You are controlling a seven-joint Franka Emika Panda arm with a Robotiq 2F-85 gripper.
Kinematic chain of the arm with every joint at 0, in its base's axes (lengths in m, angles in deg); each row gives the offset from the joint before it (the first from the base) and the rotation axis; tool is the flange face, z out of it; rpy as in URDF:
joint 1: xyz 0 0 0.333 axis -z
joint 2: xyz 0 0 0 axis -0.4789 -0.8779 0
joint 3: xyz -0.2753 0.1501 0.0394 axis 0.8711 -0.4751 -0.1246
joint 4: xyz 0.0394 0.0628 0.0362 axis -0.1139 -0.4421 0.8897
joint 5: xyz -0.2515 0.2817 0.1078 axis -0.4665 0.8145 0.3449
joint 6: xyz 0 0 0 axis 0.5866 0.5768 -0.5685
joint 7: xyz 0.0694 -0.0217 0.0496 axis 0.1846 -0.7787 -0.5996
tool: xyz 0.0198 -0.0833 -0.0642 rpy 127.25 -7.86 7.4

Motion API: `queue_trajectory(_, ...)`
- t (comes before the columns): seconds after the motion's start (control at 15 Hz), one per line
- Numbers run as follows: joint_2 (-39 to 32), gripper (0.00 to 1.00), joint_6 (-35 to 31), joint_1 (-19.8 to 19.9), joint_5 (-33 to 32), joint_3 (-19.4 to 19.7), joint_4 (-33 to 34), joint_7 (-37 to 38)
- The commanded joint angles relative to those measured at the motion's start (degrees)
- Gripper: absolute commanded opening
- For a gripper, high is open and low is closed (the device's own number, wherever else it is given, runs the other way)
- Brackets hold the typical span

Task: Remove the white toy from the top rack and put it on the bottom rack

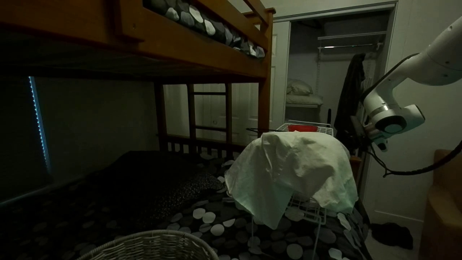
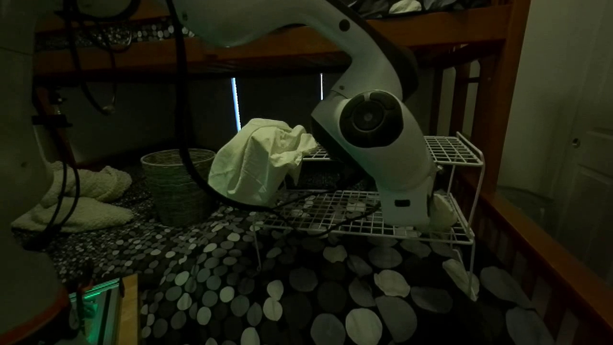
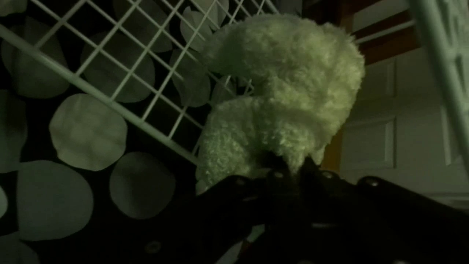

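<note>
The white toy (image 3: 304, 69) is a fluffy lump that fills the middle of the wrist view, over a white wire grid of the bottom rack (image 3: 135, 121). My gripper (image 3: 293, 161) has its fingertips close together on a tuft of the toy. In an exterior view the toy (image 2: 443, 213) shows at the right end of the bottom rack (image 2: 330, 211), partly behind my wrist; I cannot tell whether it rests on the wires. The top rack (image 2: 452, 148) is above it. The gripper is hidden behind the arm there. The toy is hidden in an exterior view with the big cloth in front.
A big white cloth (image 1: 288, 169) drapes over one end of the stand, also in an exterior view (image 2: 256, 158). A red object (image 1: 302, 128) sits on the top rack. A wicker basket (image 2: 177, 191) and wooden bunk-bed rail (image 2: 550, 244) flank the stand. Rack posts (image 2: 476, 201) are close to my wrist.
</note>
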Motion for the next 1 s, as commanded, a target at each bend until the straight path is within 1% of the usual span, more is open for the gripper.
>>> queue_trajectory(0.0,-2.2,0.03,6.9,1.3,6.6,-1.3,3.0,-13.0)
queue_trajectory(0.13,-4.7,0.03,13.4,1.4,8.8,-1.8,5.0,-17.0)
queue_trajectory(0.33,-8.5,0.03,20.9,1.6,9.1,-1.9,7.3,-19.8)
queue_trajectory(0.47,-11.0,0.03,24.8,1.8,7.9,-1.7,9.0,-19.3)
queue_trajectory(0.53,-11.6,0.36,25.8,1.7,6.4,-1.4,9.5,-18.2)
queue_trajectory(0.6,-12.5,0.38,26.6,1.6,5.7,-1.2,10.0,-17.7)
queue_trajectory(0.67,-12.8,0.44,26.4,1.5,4.8,-0.9,10.1,-17.0)
queue_trajectory(0.73,-13.2,0.5,26.2,1.4,4.1,-0.6,10.2,-16.8)
queue_trajectory(0.8,-13.1,0.59,25.0,1.1,2.2,-0.1,9.9,-15.5)
queue_trajectory(0.93,-11.7,0.75,20.3,-0.1,-4.2,1.8,8.3,-11.2)
